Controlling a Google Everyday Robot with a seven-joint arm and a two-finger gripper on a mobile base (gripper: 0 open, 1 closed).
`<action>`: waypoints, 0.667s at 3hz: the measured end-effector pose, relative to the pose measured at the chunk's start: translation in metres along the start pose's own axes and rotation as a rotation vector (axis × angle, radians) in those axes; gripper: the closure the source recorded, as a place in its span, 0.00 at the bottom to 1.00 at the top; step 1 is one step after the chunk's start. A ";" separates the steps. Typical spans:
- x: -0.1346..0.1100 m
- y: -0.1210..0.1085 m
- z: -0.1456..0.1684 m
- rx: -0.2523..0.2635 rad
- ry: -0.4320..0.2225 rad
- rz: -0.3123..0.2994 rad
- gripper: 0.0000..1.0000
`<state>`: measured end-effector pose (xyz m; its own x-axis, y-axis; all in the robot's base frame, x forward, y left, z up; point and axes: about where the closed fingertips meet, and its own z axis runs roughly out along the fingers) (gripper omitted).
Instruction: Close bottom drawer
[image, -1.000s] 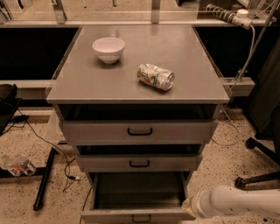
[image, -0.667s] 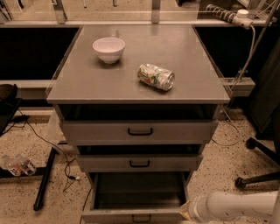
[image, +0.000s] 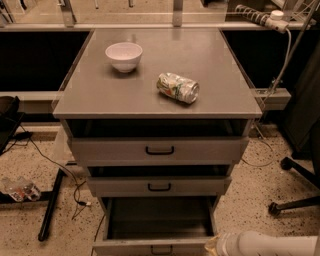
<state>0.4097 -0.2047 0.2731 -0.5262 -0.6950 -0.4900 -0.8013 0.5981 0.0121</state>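
The bottom drawer (image: 125, 247) of the grey cabinet is pulled far out, and its dark inside shows empty. Its front lies at the bottom edge of the camera view, with nearly all of the small black handle (image: 161, 249) showing. My white arm (image: 270, 244) reaches in from the lower right. My gripper (image: 213, 245) is at the right end of the drawer front, close to or touching it. Part of the gripper is cut off by the frame edge.
The middle drawer (image: 159, 186) and top drawer (image: 159, 150) stand slightly out. On the cabinet top (image: 100, 95) are a white bowl (image: 124, 55) and a crushed can (image: 178, 87) on its side. Cables (image: 55, 165) and a black bar (image: 51, 205) lie at the left, a chair base (image: 295, 200) at the right.
My arm has moved almost straight down, bringing the gripper up to the right end of the bottom drawer front. The drawer stays pulled out.
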 end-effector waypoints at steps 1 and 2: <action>0.009 -0.008 0.012 0.005 -0.059 0.019 1.00; 0.021 -0.013 0.023 0.004 -0.135 0.053 1.00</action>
<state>0.4152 -0.2179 0.2427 -0.5250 -0.6025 -0.6012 -0.7717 0.6348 0.0377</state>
